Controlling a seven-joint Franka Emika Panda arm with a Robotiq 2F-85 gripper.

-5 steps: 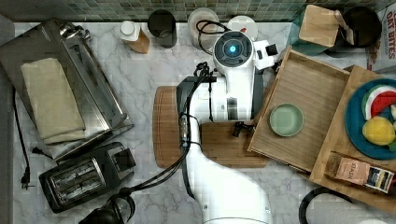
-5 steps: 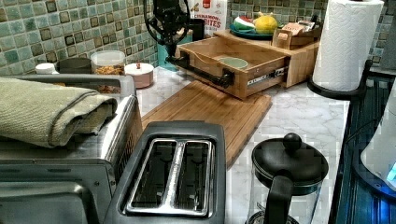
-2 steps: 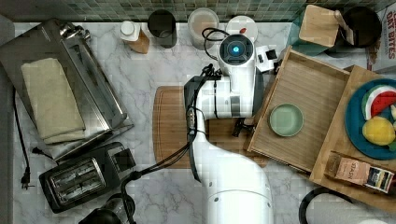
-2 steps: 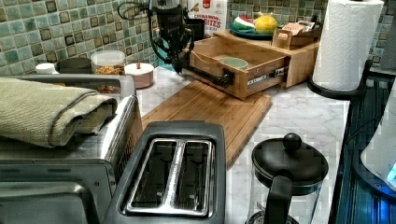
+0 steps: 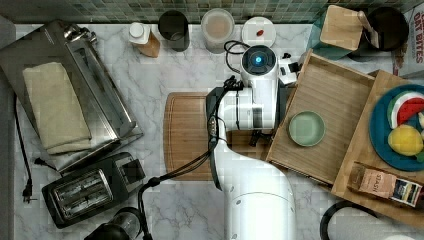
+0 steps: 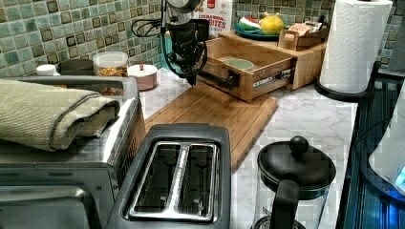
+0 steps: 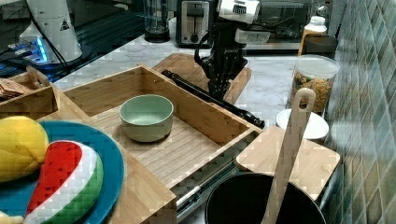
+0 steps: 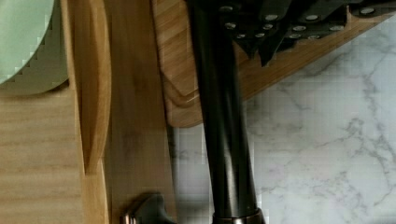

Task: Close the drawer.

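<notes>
The bamboo drawer (image 5: 340,95) stands pulled out from its wooden cabinet, with a pale green bowl (image 5: 306,128) on its bottom. A black bar handle (image 6: 217,78) runs along the drawer front (image 6: 258,78). My gripper (image 6: 191,78) hangs shut just above the cutting board, right beside the handle's middle on the side away from the drawer. In the right view the gripper (image 7: 218,91) points down next to the bar (image 7: 210,98). In the wrist view the dark fingers (image 8: 266,44) sit beside the handle (image 8: 224,121), with nothing between them.
A cutting board (image 5: 187,135) lies under my arm. A toaster (image 5: 90,187) and a toaster oven (image 5: 70,90) fill the top view's left. Jars (image 5: 217,27) line the tiled wall. A blue fruit plate (image 5: 400,125) tops the cabinet, and a paper towel roll (image 6: 356,45) stands nearby.
My gripper has come down and moved toward the drawer's handle. The drawer and bowl have not moved.
</notes>
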